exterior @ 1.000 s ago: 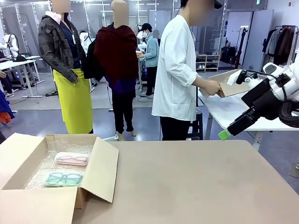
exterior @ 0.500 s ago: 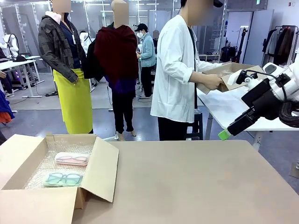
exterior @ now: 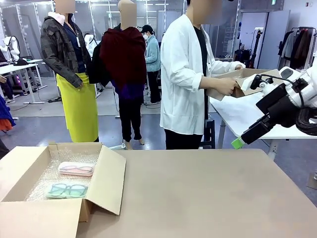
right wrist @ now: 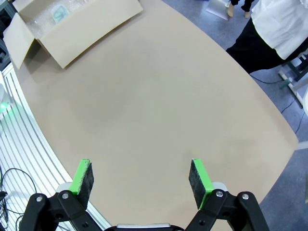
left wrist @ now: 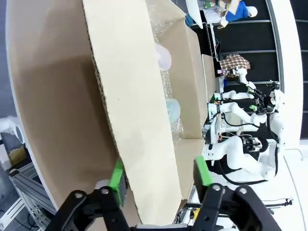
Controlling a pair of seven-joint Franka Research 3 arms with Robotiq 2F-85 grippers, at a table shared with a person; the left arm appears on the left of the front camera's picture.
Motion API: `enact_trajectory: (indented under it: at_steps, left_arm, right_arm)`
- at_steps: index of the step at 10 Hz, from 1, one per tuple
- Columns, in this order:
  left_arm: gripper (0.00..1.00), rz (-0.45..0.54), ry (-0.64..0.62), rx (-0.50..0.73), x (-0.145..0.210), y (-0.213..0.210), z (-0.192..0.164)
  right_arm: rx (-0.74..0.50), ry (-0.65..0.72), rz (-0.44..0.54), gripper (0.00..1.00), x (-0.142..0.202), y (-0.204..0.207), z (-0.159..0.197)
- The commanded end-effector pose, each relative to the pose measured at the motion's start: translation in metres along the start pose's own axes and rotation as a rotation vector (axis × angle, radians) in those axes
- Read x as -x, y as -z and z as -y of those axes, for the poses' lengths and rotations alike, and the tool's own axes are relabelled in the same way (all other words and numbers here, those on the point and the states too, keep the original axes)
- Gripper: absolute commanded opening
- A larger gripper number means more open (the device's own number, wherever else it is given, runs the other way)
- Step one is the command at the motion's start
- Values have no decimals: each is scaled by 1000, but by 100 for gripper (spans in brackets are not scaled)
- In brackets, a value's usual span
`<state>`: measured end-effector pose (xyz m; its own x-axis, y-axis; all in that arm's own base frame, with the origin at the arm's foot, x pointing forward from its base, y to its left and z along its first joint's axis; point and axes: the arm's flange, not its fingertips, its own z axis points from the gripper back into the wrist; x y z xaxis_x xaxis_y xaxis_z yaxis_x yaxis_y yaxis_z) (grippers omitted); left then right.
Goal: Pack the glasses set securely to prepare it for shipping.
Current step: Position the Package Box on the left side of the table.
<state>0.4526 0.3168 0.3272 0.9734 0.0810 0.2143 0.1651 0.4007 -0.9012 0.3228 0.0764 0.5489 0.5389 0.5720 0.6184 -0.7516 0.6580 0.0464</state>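
While both cases lie on bubble wrap inside the box at eight o'clock on the worktop, pink case beyond the green case, our left gripper straddles a flap, jaws spread. Our right gripper hangs spread at three o'clock. We judge a careless squeeze could crumple that flap.

Bright even light, wrist-cam edge distortion

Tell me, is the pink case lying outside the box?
No, in the front view the pink case lies inside the open box on bubble wrap, beside the green case.
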Motion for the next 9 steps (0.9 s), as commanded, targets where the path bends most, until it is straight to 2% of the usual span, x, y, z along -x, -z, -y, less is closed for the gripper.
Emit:
enact_trajectory:
  at_steps: [1,3,4,7,9]
  left_arm:
    - [89,68,-23,-83,10,-6,22]
    - [90,114,138,-264,14,-21,92]
    - [90,61,246,-367,15,-15,138]
    - [90,-113,505,-602,5,64,265]
    - [90,-216,626,-689,5,119,320]
  right_arm:
    - [6,-9,1,100,0,-1,-1]
    - [6,-9,1,100,0,-1,-1]
    - [6,-9,1,100,0,-1,-1]
    - [6,-9,1,100,0,-1,-1]
    - [6,-9,1,100,0,-1,-1]
